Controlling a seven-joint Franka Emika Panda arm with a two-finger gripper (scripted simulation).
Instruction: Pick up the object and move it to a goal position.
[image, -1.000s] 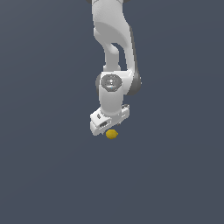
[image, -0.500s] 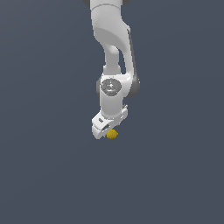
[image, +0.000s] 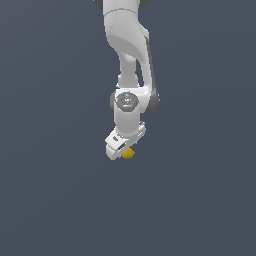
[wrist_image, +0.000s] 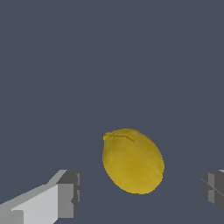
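The object (wrist_image: 132, 160) is a yellow-orange, lemon-shaped lump lying on the dark grey floor. In the wrist view it sits between my two grey fingertips (wrist_image: 70, 192), with a clear gap on each side. My gripper (wrist_image: 141, 192) is open and touches nothing. In the exterior view the white gripper (image: 125, 151) hangs straight down from the arm, right over the object (image: 129, 154). The object peeks out at the gripper's lower edge, toward the exterior view's right, and the gripper's body hides part of it.
A flat, uniform dark grey surface (image: 200, 200) fills both views. The white arm (image: 127, 45) reaches down from the exterior view's top edge. No other objects, containers or edges show.
The arm has lowered slightly, bringing the gripper down closer to the object. The object has stayed where it was.
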